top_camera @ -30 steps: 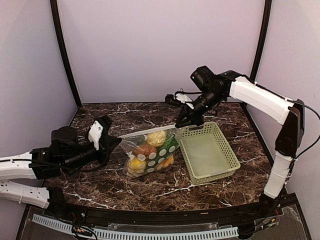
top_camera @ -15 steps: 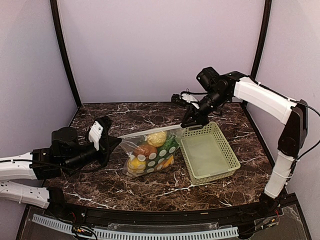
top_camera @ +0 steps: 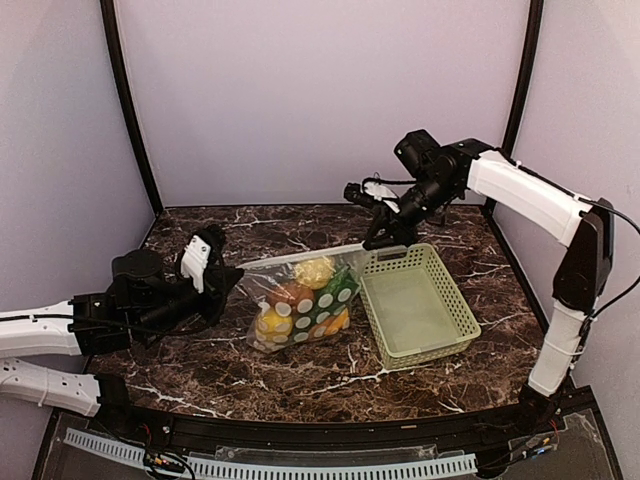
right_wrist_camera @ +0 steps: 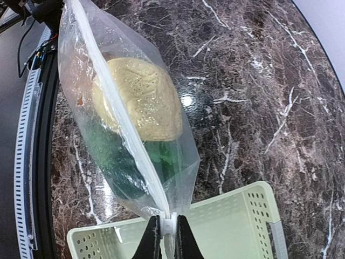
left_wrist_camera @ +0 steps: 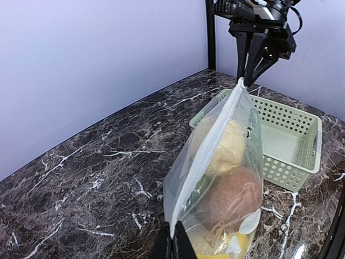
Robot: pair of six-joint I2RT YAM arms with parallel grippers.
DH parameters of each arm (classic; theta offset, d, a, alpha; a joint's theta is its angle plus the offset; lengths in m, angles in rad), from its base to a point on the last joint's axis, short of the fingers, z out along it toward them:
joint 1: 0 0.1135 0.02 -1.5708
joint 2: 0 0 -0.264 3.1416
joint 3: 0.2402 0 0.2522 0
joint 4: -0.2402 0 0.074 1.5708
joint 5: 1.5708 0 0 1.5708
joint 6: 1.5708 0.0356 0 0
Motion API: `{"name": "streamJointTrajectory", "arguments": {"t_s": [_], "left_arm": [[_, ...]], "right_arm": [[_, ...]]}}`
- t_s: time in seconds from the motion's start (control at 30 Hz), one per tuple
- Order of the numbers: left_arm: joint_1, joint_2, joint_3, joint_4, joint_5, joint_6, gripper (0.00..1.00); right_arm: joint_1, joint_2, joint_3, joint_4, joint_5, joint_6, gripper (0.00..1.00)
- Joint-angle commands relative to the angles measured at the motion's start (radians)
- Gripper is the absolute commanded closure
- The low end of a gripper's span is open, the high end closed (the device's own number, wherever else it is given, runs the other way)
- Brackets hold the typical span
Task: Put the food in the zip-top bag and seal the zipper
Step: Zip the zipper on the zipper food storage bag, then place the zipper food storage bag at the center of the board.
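The left tool (top_camera: 228, 280) is clamped on one end of the zipper (top_camera: 300, 259) and the right tool (top_camera: 377, 240) on the other. The bag (top_camera: 300, 318), with food (top_camera: 313, 272) inside, is stretched between them on the desk (top_camera: 300, 378), beside the basket (top_camera: 432, 356). Since a second ago, the right tool has been shifted slightly rightward.

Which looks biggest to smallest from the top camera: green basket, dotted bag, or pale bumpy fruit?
1. green basket
2. dotted bag, nearly as big
3. pale bumpy fruit, inside the bag
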Motion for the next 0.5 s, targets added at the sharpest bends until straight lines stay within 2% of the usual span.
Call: {"name": "streamJointTrajectory", "arguments": {"t_s": [0.0,0.17,0.3,0.37,0.47], "left_arm": [[0.067,0.09,0.105,0.067,-0.084,-0.069,0.99],[0.202,0.307,0.247,0.108,-0.026,-0.059,0.99],[0.309,0.421,0.334,0.16,0.061,-0.017,0.99],[0.344,0.444,0.356,0.186,0.115,0.036,0.99],[0.371,0.438,0.343,0.209,0.192,0.07,0.99]], "right_arm": [[-0.026,0.078,0.127,0.012,0.02,0.016,1.0],[-0.026,0.217,0.34,0.046,0.004,0.026,1.0],[-0.028,0.324,0.516,0.07,0.046,0.03,1.0],[-0.027,0.346,0.554,0.095,0.042,0.041,1.0],[-0.027,0.32,0.508,0.16,-0.009,0.071,1.0]]}}
